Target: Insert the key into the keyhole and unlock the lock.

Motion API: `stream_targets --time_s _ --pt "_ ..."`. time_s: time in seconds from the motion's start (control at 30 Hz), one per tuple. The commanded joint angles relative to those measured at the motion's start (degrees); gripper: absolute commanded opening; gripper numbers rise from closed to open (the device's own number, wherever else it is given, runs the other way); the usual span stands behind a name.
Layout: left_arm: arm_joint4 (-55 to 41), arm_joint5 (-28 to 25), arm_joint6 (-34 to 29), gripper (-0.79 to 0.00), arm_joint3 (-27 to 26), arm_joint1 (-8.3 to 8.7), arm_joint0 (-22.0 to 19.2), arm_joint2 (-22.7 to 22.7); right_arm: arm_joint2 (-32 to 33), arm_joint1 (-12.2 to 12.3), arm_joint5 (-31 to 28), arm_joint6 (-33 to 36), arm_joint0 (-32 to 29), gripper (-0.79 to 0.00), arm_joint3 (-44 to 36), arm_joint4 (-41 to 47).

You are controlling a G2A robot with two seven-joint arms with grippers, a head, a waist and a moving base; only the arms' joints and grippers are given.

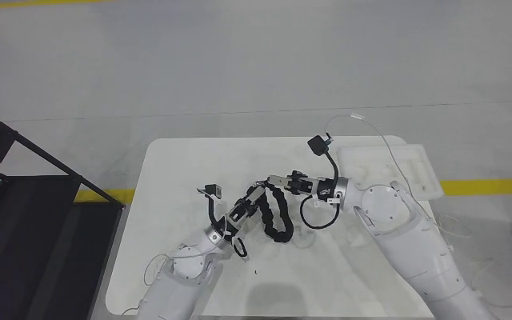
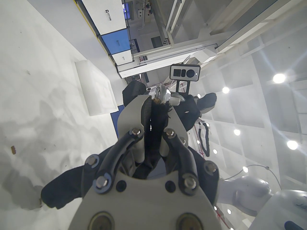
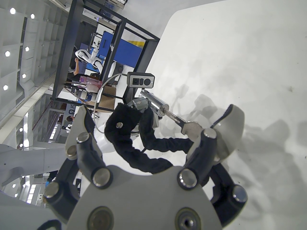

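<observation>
**Item: lock** (image 3: 153, 102). Chromed barrel w/ black sleeved chain (image 3: 153, 147). Held up off the table (image 1: 176, 208), approx. mid-table. The keyhole (image 3: 164, 109) end faces the right arm, so the key's line of entry is unobstructed.

**Key** (image 3: 190, 128). Blade is in the keyhole, knurled head sticks out of the lock's face. How deep it sits: can't tell. Head is not turned as far as visible, so the lock reads as not yet opened.

**Right gripper** (image 3: 156, 118). On the keyhole side of the lock, fingers (image 3: 227, 123) spread wide. Nothing is clamped. Key head lies just beside one finger; contact can't be told. Judgement: key is parked in the hole while the claw sits wide, prob. to take a firmer hold on the head for the turn.

**Left gripper** (image 2: 157, 104). Beside the lock, jaws pinched tight on the chain's black sleeve. Purpose: acts as a vice, keeping the barrel steady and angled toward the right arm so it resists twist.

**Chain, cont.** Hangs from the lock in a loop down toward the table, below and between both arms. It is slack, so there is no pull on the barrel.

**Misc.** White tray (image 1: 400, 172) sits well apart from the lock, beyond the right arm at the table's far corner, and is not in use.

**Risks (judged).** Key may drop out if knocked on re-grip. The barrel may rotate on the held chain under torque
</observation>
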Motion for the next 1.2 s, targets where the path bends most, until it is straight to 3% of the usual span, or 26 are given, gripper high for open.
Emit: stream_targets --time_s 0.0,0.5,0.77,1.0,1.17 --pt "1.2 0.3 0.3 -0.785 -0.1 -0.01 0.0 0.2 -0.2 0.0 0.2 0.2 0.2 0.000 0.1 -0.3" --pt "0.9 1.4 -0.2 -0.785 0.1 -0.04 -0.1 0.6 -1.8 -0.1 0.4 3.2 1.5 0.000 0.0 -4.1" --pt "-4.6 0.7 -2.9 -0.785 0.2 0.23 0.1 -1.1 2.3 1.2 -0.4 9.2 0.3 0.000 -1.0 -4.5" --pt "-6.3 2.0 -6.4 -0.785 0.1 0.48 0.0 -1.3 2.8 2.1 -8.8 21.2 2.3 0.000 -0.2 -2.8" --pt "-6.1 2.6 -7.2 -0.785 0.1 0.51 -0.2 -1.0 2.2 2.1 -11.7 24.2 5.8 0.000 1.3 -2.8"
